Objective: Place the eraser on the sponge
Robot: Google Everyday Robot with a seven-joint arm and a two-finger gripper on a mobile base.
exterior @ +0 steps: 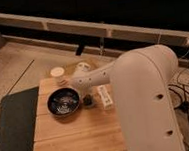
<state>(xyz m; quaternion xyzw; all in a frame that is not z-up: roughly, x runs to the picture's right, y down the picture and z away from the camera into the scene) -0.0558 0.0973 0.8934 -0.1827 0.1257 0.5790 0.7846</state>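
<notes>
Just between the black bowl (63, 102) and the white tube (105, 96), on the wooden bench (74, 137), sits a small dark cluster. The claw (88, 95) seems to reach down into it from the end of the white arm (96, 79). I cannot tell whether the claw is open, closed or gripping something. The greyish lower part of the cluster looks like the sponge (89, 103), lying flat just beside the bowl's rim. The eraser cannot be told apart from the dark claw, so it may already rest on the sponge.

By my judgement the eraser is light, stiff and a little rubbery, so it should not slip readily. It is best pinched across its narrow sides at mid-length. The sponge is soft and will give, so a block set on its edge could tip off; it should land flat and centred.

The bench is pale planked wood, the bowl glossy and round, the tube smooth and oblong. A small pale round cup (57, 72) stands just behind the bowl.
</notes>
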